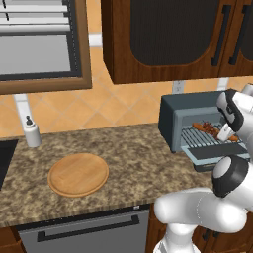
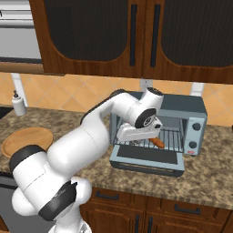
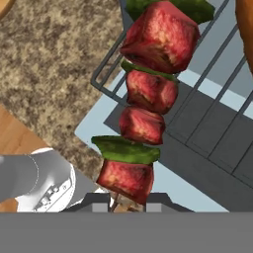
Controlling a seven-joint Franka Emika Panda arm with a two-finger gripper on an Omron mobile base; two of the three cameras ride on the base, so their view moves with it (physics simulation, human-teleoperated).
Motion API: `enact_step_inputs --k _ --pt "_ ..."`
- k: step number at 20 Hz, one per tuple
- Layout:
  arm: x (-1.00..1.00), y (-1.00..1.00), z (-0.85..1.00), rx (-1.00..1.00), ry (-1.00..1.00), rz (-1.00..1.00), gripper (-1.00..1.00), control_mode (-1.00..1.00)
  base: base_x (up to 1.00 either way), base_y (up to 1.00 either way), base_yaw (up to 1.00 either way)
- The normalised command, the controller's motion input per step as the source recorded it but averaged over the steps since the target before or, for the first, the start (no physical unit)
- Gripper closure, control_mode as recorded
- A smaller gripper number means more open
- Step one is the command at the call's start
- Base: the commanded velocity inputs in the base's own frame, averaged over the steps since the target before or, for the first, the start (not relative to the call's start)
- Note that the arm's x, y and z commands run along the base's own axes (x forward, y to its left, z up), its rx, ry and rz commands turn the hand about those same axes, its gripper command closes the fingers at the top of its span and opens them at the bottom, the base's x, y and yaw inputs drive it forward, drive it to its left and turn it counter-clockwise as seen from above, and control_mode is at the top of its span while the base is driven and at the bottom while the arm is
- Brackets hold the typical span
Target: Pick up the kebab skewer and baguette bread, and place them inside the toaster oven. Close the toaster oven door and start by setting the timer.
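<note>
Toaster oven (image 2: 193, 109): boxy blue-grey unit on the speckled brown counter (image 1: 133, 148), against the tiled wall below the dark wood cabinets (image 2: 136, 32). Knobs (image 2: 196, 127) sit on its right front side.

Toaster oven door (image 2: 150, 157): folded down flat in front of the oven's mouth, dark glass facing up. The wire rack (image 2: 173, 139) stands drawn out above it.

Kebab skewer (image 3: 143, 99): red meat chunks with green pieces between, pinched at its lower end by the claw (image 3: 127, 200), whose two dark tips stand apart with the kebab's end between them. In the hand view the skewer hangs over the front corner of the wire rack and the lowered door. In the left base view it shows as a reddish-brown piece (image 1: 206, 128) at the oven's mouth over the rack.

Baguette bread (image 2: 157, 142): an orange-brown loaf end lies on the wire rack in the oven's opening, just beside the claw; an orange-brown edge at the top right of the hand view (image 3: 245, 24) appears to be the same loaf.

Claw (image 2: 136, 136): held at the oven's open front, above the lowered door.

Round wooden board (image 1: 78, 174): on the counter well to the left of the oven, nothing on it.

White bottle (image 1: 32, 132): on the counter by the wall, farther left of the oven than the board.
</note>
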Motion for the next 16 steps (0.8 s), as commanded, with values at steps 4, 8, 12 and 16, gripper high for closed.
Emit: enact_step_inputs --k 4,8,12,16 --pt "0.00 0.10 -0.16 -0.02 -0.10 -0.06 1.00 -1.00 0.00 0.00 0.00" --pt "0.05 0.12 -0.10 -0.07 -0.04 0.00 1.00 -1.00 0.00 0.00 0.00" --pt "0.13 0.02 -0.16 -0.08 0.00 0.00 1.00 -1.00 0.00 0.00 0.00" --pt "0.22 0.00 -0.14 -0.04 0.00 0.00 1.00 -1.00 0.00 0.00 0.00"
